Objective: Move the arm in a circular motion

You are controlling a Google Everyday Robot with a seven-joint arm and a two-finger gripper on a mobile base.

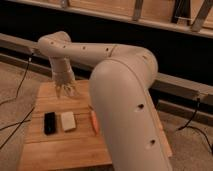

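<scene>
The arm [125, 105] is cream-white, thick and rounded, with small dark screw holes. It fills the right half of the camera view, rises to an elbow at top right, then reaches left and bends down. Its pale translucent gripper [65, 90] hangs pointing down high above the back left part of the wooden table [60, 150]. The gripper holds nothing that I can see.
On the table lie a black flat block [50, 122], a white block [67, 121] beside it, and a thin orange object [94, 123] at the arm's edge. Dark cables [20, 85] run on the floor at left and at right [192, 120]. A long rail [180, 85] runs behind the table.
</scene>
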